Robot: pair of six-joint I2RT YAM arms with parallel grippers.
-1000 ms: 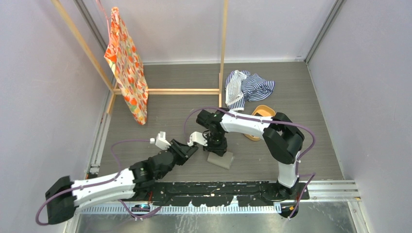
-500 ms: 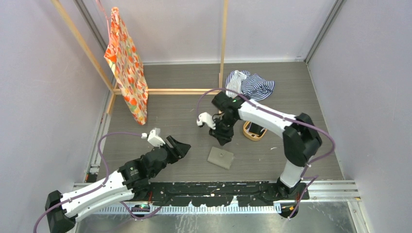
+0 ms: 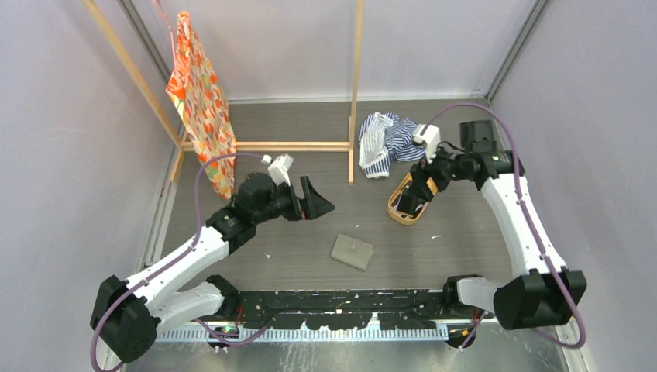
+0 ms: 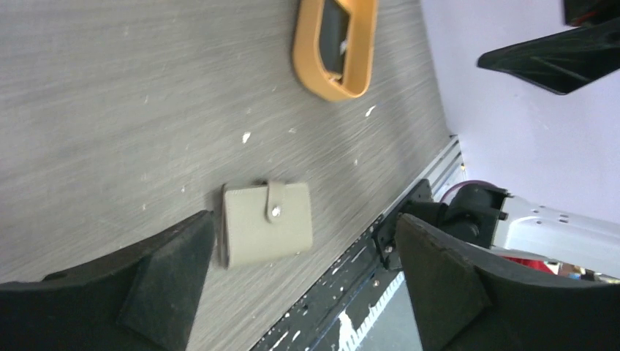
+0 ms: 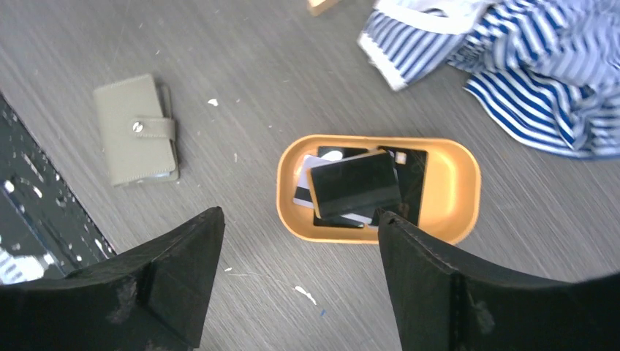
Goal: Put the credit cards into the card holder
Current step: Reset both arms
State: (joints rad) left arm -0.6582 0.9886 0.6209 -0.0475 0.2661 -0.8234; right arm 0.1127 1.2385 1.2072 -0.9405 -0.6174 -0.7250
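Overhead: my left gripper is spread wide and empty, left of centre. My right gripper is parted too, empty, over the orange tray. The card holder lies snapped shut nearer, apart from both.
Left wrist: holder framed between my fingers, no contact.
Right wrist: credit cards stacked in tray; striped cloth farther off.

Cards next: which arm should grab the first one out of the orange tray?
Right. The open right gripper hangs directly above the oval orange tray holding the stacked black and pale credit cards. The open left gripper is further left over the table, aimed at the closed grey-taupe leather-like card holder instead.
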